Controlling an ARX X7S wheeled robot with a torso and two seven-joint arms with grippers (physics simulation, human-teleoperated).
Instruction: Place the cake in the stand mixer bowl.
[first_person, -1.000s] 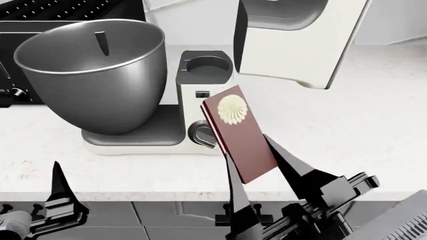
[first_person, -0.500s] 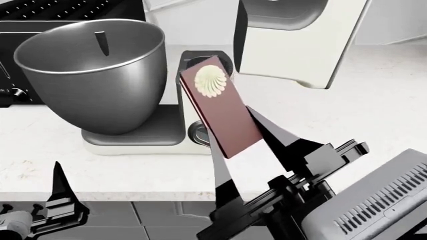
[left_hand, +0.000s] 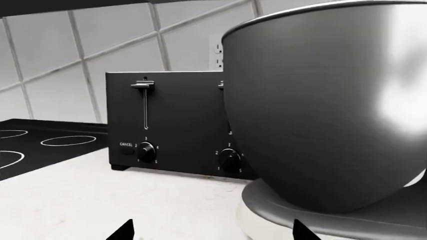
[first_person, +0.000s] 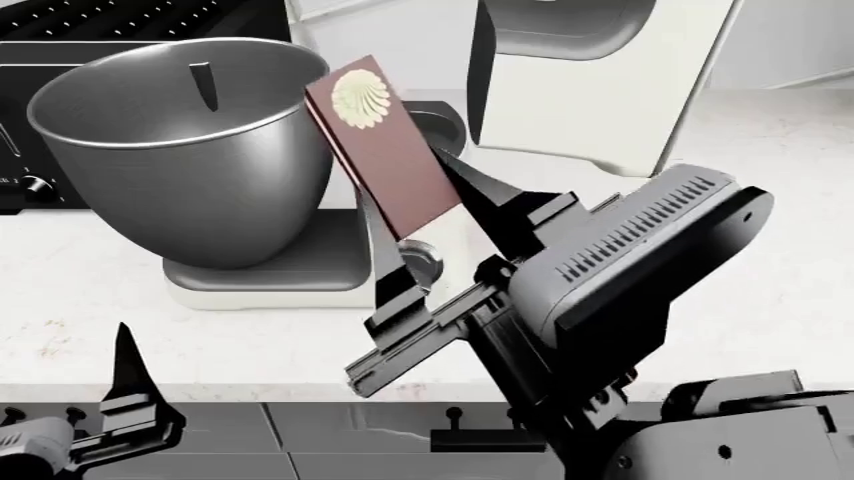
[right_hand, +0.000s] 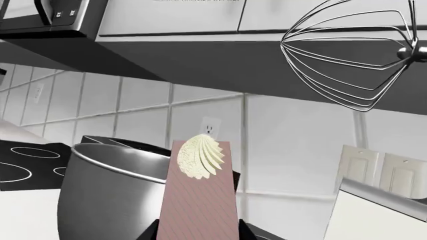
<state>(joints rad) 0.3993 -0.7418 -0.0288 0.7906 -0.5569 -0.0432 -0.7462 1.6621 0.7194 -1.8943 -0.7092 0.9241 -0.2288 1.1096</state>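
Observation:
The cake, a dark red slice with a cream swirl at its far end, is held tilted in my right gripper, which is shut on its lower part. Its swirl end is at the right rim of the grey steel bowl, about level with the rim. In the right wrist view the cake stands between the jaws of the right gripper, with the bowl just behind and beside it. My left gripper is open and empty, low over the counter in front of the bowl.
The white mixer head is tilted up, with its wire whisk hanging overhead. The dark dial knob is on the mixer column. A black toaster stands behind the bowl and a cooktop lies beside it.
My right gripper has carried the cake up and to the left, from in front of the mixer column to the bowl's right rim. The left gripper has not moved.

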